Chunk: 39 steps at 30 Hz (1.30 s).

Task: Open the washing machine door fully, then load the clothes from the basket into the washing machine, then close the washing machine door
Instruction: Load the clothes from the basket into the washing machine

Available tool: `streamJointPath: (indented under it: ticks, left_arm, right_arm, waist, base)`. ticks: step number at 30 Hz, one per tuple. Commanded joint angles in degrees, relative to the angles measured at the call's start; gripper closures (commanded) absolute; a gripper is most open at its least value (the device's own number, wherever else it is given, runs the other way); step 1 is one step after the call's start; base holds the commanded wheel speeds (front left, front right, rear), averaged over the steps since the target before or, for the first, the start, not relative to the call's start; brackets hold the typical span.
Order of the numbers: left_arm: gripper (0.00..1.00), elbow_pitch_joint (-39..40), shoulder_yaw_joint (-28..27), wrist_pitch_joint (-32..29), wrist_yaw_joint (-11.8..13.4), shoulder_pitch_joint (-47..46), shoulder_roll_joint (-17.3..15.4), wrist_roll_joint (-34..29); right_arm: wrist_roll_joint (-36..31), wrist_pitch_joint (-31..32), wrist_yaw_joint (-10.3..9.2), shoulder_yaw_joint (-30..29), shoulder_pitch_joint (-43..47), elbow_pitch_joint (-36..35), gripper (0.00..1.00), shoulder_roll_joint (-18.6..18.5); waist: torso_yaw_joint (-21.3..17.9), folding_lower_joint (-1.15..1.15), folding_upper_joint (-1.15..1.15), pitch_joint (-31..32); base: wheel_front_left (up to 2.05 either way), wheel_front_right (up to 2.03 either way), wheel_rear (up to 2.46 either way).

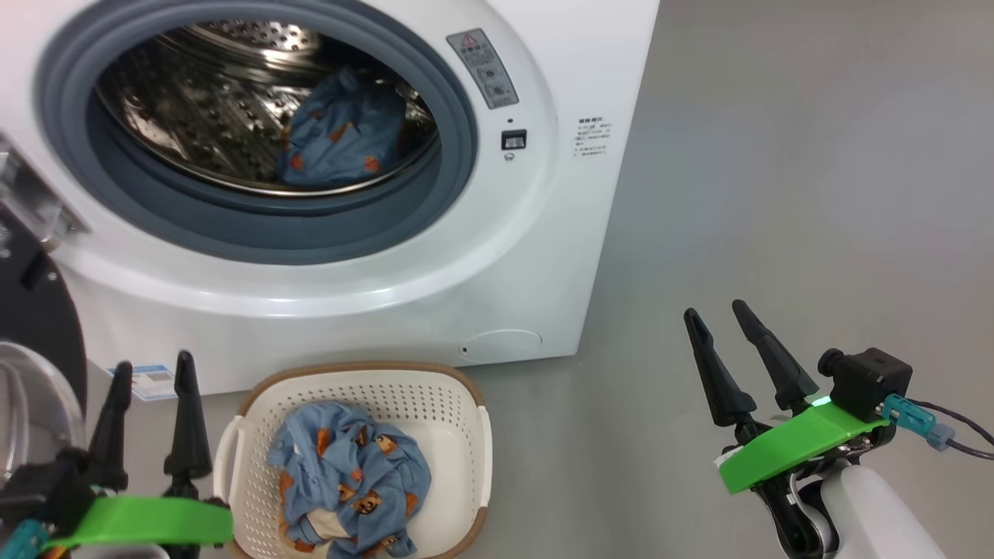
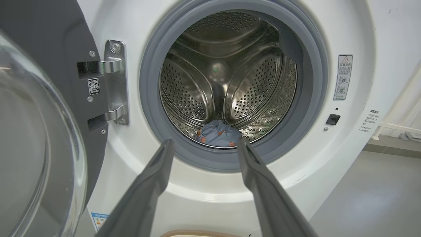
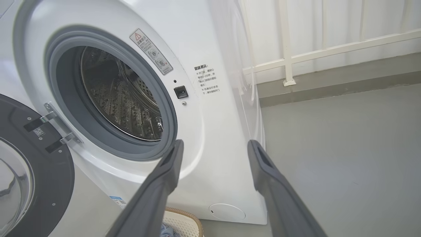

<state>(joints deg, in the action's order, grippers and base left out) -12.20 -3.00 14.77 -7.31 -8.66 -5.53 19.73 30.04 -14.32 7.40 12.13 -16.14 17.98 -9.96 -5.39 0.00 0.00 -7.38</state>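
**Q:** While the washing machine [image 1: 497, 256] stands with its round black door [image 1: 31, 310] swung wide to the left, where are the clothes?

**A:** In two places. One blue bear-print garment [image 1: 342, 132] lies at the bottom of the steel drum [image 1: 194, 101]. The rest of the clothes [image 1: 349, 473] sit bunched in the cream basket [image 1: 357, 366]. The basket rests on the grey floor [image 1: 776, 194] close against the machine's front, below the opening.

**Q:** How will that bundle handle?

**A:** It is likely light, soft and floppy, with a bit of cream cloth tucked in. It will probably sag and trail. A pinch on one thin edge may leave pieces behind or drag cloth over the basket rim. The raised fold near the middle of the heap looks like the best place to take hold, deep enough to gather several layers.

**Q:** And the arms?

**A:** Both sit low, about level with the basket. The left fingers [image 1: 186, 419] point up just beside the basket's left side, apart from the cloth. They are spread wide and hold nothing. In the left wrist view they aim at the lower lip of the drum opening. The right fingers [image 1: 721, 380] stand well to the right over bare floor, leaning slightly leftward. They are likewise spread and empty.
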Motion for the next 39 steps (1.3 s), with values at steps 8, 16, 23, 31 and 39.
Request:
streamJointPath:
  ticks: [8,16,23,31,39]
  left_arm:
    - [0.0,4.0,-2.0,0.2,0.6,3.4,0.2,-0.6]
    - [0.0,5.5,-2.1,0.2,1.0,5.4,0.9,-1.1]
    - [0.0,5.9,-1.8,0.2,1.0,5.8,1.2,-1.6]
    - [0.0,6.2,-1.8,0.2,1.1,5.8,1.5,-1.9]
    - [0.0,6.1,-1.8,0.2,1.1,5.9,1.8,-1.9]
  right_arm:
    - [0.4,-0.7,0.09,0.7,1.9,-1.3,0.0,-0.6]
    - [0.2,-0.7,0.09,0.2,2.5,-2.0,0.0,-1.0]
    - [0.0,-0.7,0.09,0.0,2.7,-2.3,0.0,-1.2]
    - [-0.7,-0.7,0.09,0.0,2.5,-2.5,0.0,-1.4]
    - [-0.9,-0.7,0.09,0.2,2.6,-2.6,0.0,-1.5]
  waist:
    - [1.0,0.0,0.0,1.9]
    - [1.2,0.0,0.0,2.5]
    - [1.4,0.0,0.0,2.4]
    - [1.5,0.0,0.0,2.1]
    - [1.4,0.0,0.0,2.1]
  base:
    - [0.0,0.0,0.0]
    - [0.0,0.0,0.0]
    - [0.0,0.0,0.0]
    - [0.0,0.0,0.0]
    - [0.0,0.0,0.0]
